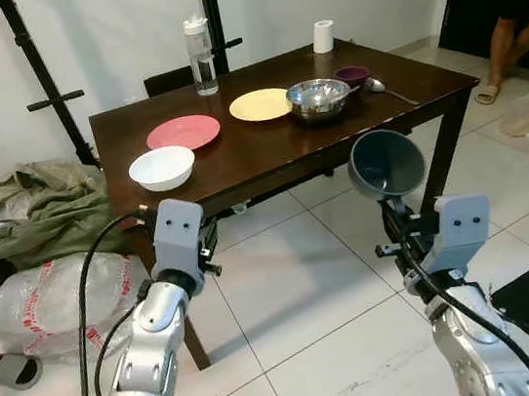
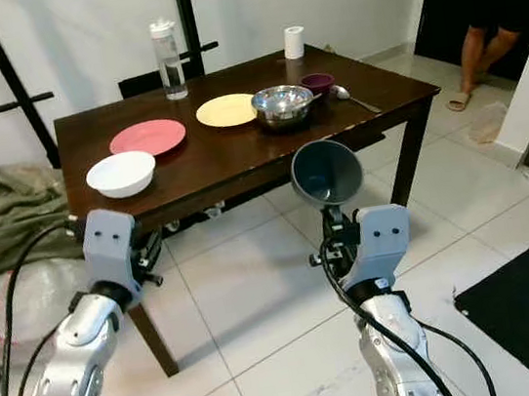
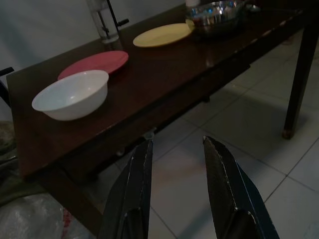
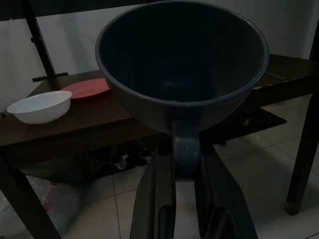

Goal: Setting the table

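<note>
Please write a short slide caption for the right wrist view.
Right gripper holding a dark blue bowl by its handle, before the dark wooden table.

text: none legible | plastic bag (image 1: pixel 48 302): red print, too small to read

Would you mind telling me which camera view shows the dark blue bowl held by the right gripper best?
The right wrist view: the dark blue bowl looms large there, its handle pinched between the right gripper fingers. Both eye views show it smaller, tilted with its opening toward the camera, short of the table. The left wrist view faces the white bowl instead.
</note>
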You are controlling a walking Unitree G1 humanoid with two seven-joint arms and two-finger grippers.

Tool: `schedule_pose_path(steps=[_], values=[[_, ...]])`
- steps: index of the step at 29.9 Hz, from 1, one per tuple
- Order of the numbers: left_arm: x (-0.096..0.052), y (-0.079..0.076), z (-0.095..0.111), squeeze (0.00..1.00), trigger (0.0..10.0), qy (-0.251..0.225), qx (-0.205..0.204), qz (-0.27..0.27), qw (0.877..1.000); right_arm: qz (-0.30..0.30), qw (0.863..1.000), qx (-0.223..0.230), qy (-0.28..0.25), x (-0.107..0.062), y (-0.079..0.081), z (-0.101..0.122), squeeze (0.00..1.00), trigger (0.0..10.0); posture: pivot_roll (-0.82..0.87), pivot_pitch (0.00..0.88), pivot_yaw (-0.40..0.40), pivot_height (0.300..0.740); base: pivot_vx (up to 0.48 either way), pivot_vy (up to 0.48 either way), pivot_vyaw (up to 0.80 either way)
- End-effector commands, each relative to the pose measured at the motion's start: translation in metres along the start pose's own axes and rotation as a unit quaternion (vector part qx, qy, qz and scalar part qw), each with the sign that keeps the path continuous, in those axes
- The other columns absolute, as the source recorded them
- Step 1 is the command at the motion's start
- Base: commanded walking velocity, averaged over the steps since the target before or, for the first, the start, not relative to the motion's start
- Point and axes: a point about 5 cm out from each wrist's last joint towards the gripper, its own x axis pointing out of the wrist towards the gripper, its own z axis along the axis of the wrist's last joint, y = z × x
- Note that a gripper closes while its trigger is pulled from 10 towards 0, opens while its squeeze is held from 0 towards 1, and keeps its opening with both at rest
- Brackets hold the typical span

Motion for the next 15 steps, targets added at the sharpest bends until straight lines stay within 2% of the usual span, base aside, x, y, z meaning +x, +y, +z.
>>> schedule_pose_path(steps=[1, 15], values=[[-0.0036, -0.0015, -0.0087, 0.00, 10.0, 0.014, 0.005, -0.004, 1.000, 0.003, 1.000, 0.001, 0.002, -0.0023, 0.0026, -0.0033, 0.00, 10.0, -0.03, 0.025, 0.131, 0.740, 0.000, 0.000, 0.00], [-0.0052, -0.0038, -0.0108, 0.00, 10.0, 0.018, 0.004, -0.006, 1.000, 0.007, 1.000, 0.001, 0.003, -0.0023, 0.0040, -0.0035, 0.00, 10.0, -0.03, 0.028, 0.127, 0.740, 0.000, 0.000, 0.00]])
